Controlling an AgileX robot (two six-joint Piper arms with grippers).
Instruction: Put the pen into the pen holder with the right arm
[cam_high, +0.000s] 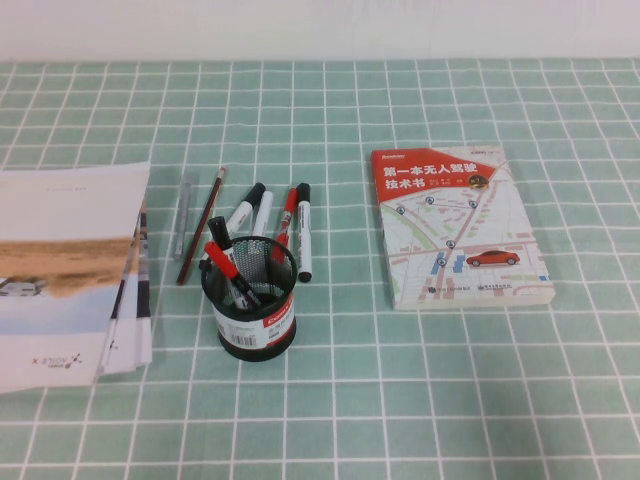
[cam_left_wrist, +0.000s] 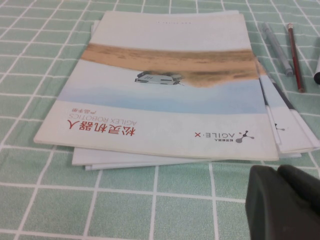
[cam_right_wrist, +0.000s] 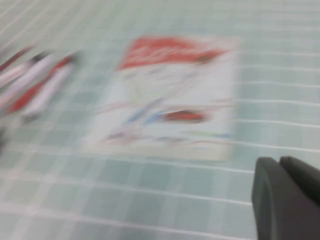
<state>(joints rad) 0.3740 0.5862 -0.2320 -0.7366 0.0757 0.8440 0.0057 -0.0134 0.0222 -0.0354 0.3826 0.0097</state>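
Note:
The pen holder, a black mesh cup with a white and red band, stands on the green checked cloth left of centre. A red-capped marker leans inside it beside a black-capped one. Neither arm shows in the high view. My left gripper is shut and empty, low over the cloth near a stack of brochures. My right gripper is shut and empty, above the cloth on the near side of a book. The right wrist view is blurred.
Behind the holder lie black-capped white markers, a slimmer red pen, a pencil and a grey pen. A red and white book lies to the right. Brochures lie at the left edge.

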